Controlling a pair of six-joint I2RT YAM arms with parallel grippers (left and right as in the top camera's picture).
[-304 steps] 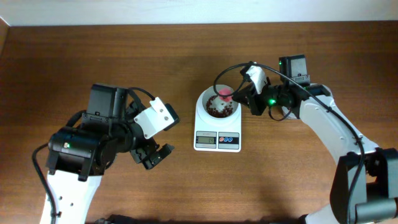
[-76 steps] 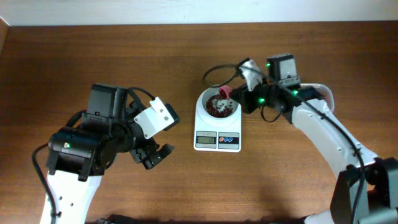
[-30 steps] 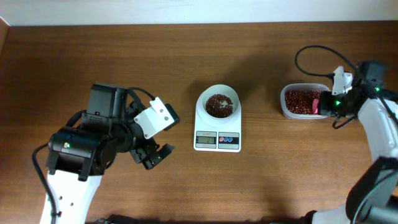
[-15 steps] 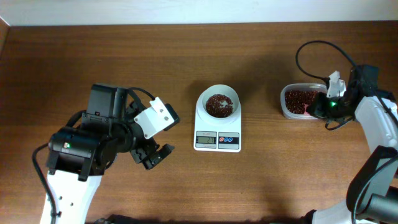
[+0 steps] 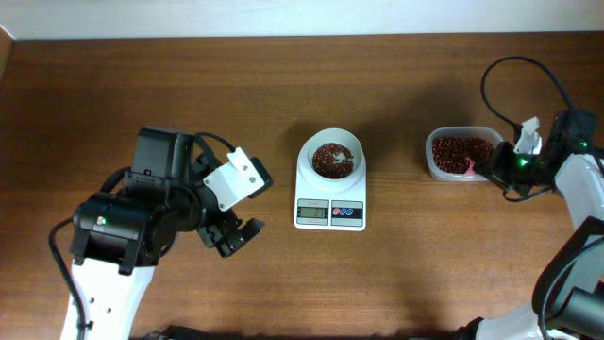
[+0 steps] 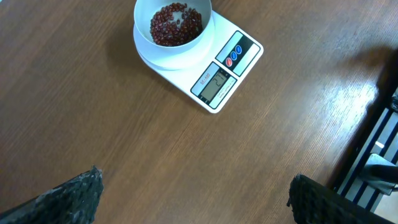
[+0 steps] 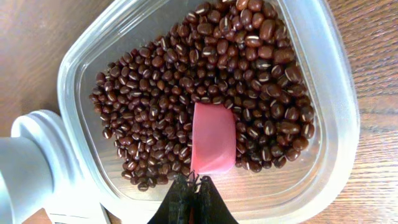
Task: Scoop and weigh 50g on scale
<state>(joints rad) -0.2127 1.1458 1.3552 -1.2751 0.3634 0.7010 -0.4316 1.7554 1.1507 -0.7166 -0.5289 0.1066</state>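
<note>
Right gripper (image 7: 191,190) pinched shut on pink scoop (image 7: 213,146) lying in bean tub (image 7: 323,93); left gripper (image 6: 193,196) wide open, empty, near scale (image 5: 329,213)

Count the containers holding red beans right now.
2: the white bowl on the scale at mid-table, and the clear tub to its right, with the pink scoop resting in its beans. None looks hidden.

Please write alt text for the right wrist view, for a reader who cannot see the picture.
A pink scoop lies in a clear plastic tub of red beans, its near end held by the right gripper, whose black fingers are closed at the bottom edge. The tub stands on a brown wooden table.
</note>
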